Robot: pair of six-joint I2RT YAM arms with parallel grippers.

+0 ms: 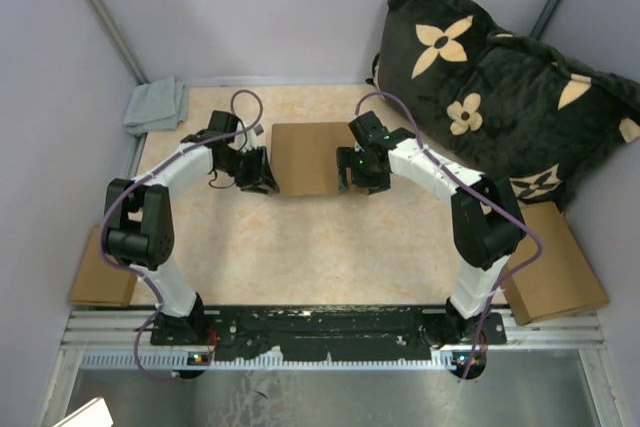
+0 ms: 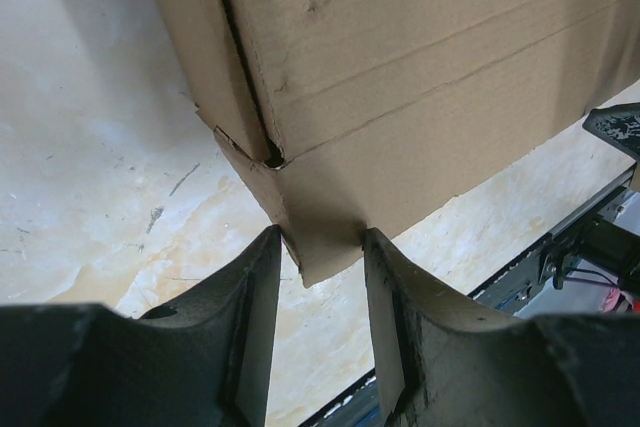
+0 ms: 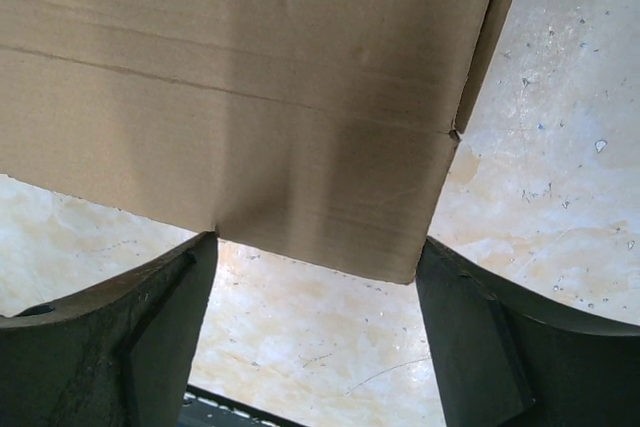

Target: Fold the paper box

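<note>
The paper box (image 1: 308,152) is a shallow closed brown cardboard shape lying on the table's far middle. My left gripper (image 1: 258,175) is at its near left corner and my right gripper (image 1: 360,175) at its near right corner. In the left wrist view the box (image 2: 420,77) fills the top, and its lower corner flap pokes between the tips of the left gripper (image 2: 320,237), whose jaws stand partly open. In the right wrist view the box (image 3: 250,97) hangs just above the right gripper (image 3: 315,247), which is wide open, its front edge spanning the gap between the tips.
A black flowered pillow (image 1: 500,87) lies at the back right. A grey cloth (image 1: 155,105) lies at the back left. Another brown box (image 1: 555,262) sits at the right edge, and a flat cardboard piece (image 1: 100,272) at the left edge.
</note>
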